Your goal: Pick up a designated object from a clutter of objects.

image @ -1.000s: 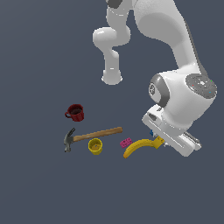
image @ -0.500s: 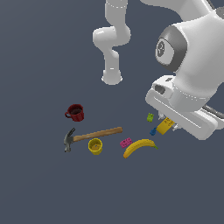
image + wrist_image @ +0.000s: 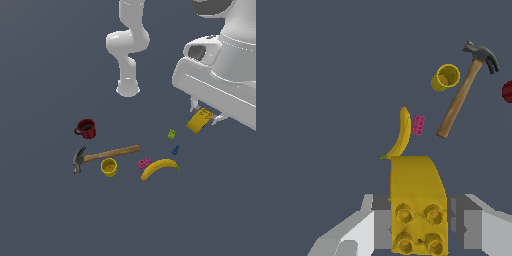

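Gripper [image 3: 418, 225] clamped on yellow brick [image 3: 200, 120], held clear above floor. Fingers [image 3: 218, 119] plainly visible on either side of the brick. Red mug [image 3: 507, 92] cut off at wrist-view edge.

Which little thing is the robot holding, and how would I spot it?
Follow the big white robot arm down to its jaws. Clamped there, above the floor, is a small yellow-orange studded toy brick. Unlike the curved yellow banana below, it is boxy.

We find no readable text, label, brand, number or sign in either view. Every visible surface carries plain colour only.
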`<state>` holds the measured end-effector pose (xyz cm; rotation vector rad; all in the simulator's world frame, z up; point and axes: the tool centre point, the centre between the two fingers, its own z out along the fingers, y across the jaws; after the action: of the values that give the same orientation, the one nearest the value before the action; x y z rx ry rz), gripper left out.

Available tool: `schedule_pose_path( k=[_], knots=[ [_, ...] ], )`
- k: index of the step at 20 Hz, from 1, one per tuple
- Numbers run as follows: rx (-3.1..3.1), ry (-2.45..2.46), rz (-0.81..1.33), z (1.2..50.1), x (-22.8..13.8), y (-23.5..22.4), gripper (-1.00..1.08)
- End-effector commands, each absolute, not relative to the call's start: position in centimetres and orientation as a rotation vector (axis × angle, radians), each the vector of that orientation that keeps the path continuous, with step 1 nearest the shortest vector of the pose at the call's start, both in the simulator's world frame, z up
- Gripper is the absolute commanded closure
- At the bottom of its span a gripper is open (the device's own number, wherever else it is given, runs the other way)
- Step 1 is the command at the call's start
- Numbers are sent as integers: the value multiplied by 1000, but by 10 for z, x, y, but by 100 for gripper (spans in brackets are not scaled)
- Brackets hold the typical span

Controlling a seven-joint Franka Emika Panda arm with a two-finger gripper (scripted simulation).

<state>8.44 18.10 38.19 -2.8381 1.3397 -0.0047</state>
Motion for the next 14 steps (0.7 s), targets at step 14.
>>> schedule_pose_path(
  k=[14],
  knots=[
    [-2841, 1341, 0, 448, 86, 175, 108]
  ],
)
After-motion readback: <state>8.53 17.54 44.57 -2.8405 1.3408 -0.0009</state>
